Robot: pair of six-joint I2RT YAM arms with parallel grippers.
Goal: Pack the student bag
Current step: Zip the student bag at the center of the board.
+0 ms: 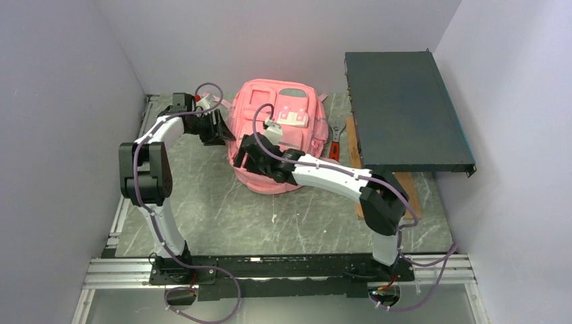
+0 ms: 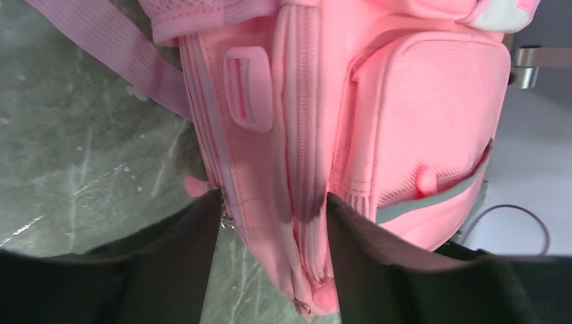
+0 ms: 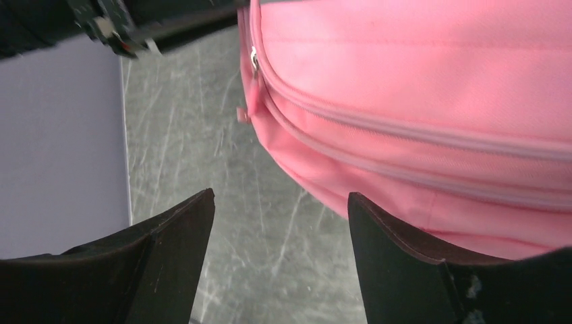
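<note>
Quick headcount: one pink backpack (image 1: 246,111) on the one counter (image 1: 222,216). Two robot arms, the left arm (image 1: 145,169) and the right arm (image 1: 330,177), so two claws: the left claw (image 1: 217,128) and the right claw (image 1: 241,156). One dark flat case (image 1: 405,108), one wooden board (image 1: 408,185), and one red-handled tool (image 1: 334,147) that's too small to name. On the bag itself: one white-pink patch (image 1: 293,116), one plastic buckle (image 2: 248,88), one strap (image 2: 101,47) in the left wrist view, and at least three zip pulls (image 2: 226,217) there. I can't count the pockets for sure.
</note>
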